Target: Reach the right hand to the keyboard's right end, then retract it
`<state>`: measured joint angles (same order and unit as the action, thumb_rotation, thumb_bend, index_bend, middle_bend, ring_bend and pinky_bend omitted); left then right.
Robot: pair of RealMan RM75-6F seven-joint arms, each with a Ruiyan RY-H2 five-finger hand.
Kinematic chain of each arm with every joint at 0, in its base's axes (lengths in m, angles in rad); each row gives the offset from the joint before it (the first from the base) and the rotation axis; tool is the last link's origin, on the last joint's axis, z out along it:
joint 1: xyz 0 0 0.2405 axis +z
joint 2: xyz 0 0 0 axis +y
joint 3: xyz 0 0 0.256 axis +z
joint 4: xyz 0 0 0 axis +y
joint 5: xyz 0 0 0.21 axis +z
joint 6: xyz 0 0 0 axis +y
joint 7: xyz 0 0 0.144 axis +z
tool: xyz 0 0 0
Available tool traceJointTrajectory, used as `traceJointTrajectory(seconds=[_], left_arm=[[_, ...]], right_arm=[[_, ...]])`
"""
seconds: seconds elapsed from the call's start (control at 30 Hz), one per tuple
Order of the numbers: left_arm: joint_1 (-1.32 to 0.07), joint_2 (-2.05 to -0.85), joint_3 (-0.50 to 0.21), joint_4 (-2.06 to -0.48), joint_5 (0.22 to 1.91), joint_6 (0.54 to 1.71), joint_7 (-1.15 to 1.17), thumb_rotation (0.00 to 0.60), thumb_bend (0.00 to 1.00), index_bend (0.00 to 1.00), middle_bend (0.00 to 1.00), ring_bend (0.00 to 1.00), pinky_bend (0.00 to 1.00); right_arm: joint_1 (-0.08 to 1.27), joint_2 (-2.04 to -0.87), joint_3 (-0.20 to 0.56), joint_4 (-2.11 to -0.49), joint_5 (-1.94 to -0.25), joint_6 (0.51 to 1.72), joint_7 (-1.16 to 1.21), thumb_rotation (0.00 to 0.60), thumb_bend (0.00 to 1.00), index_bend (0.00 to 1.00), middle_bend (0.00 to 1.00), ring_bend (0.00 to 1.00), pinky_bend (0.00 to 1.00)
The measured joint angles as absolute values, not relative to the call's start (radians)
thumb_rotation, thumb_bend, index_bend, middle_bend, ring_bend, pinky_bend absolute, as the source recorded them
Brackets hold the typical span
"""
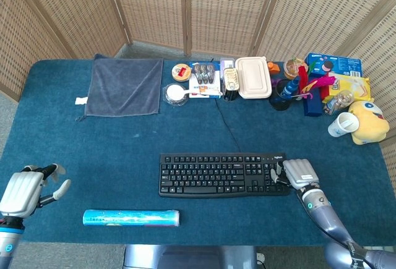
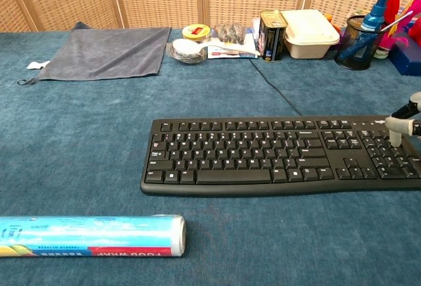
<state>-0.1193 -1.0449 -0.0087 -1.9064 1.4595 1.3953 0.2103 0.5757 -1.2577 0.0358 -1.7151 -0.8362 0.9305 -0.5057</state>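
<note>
The flat black keyboard (image 1: 223, 174) lies mid-counter on blue felt-like cloth (image 1: 124, 145). The ribbed grey right hand (image 1: 296, 174) rests over its right end, holding nothing, fingertips (image 2: 395, 131) touching keys. The left hand (image 1: 25, 188) hangs apart-fingered, empty.

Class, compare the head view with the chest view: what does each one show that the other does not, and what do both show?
Only the head view shows the left hand at the table's near left, the whole right hand over the keyboard's right end, and the yellow plush toy. Only the chest view shows up close a fingertip of that right hand down at the keys on the keyboard's right end. Both show the keyboard, the grey towel and the food wrap roll.
</note>
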Motion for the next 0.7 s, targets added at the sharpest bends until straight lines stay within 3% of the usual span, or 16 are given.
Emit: traceJointTrajectory(seconds=[0.4, 0.7], left_arm=[[-0.121, -1.050, -0.008, -1.897, 1.455, 1.394, 0.207, 0.000, 0.22, 0.41, 0.53, 0.59, 0.37], [-0.121, -1.055, -0.007, -1.894, 1.457, 1.394, 0.202, 0.000, 0.22, 0.41, 0.53, 0.59, 0.37]], right_arm=[[0.598, -1.270, 0.025, -1.713, -0.788, 0.943, -0.545, 0.000, 0.56, 0.40, 0.95, 1.00, 0.81], [0.583, -1.205, 0.035, -1.811, -0.844, 1.018, -0.527, 0.000, 0.55, 0.39, 0.91, 1.00, 0.81]])
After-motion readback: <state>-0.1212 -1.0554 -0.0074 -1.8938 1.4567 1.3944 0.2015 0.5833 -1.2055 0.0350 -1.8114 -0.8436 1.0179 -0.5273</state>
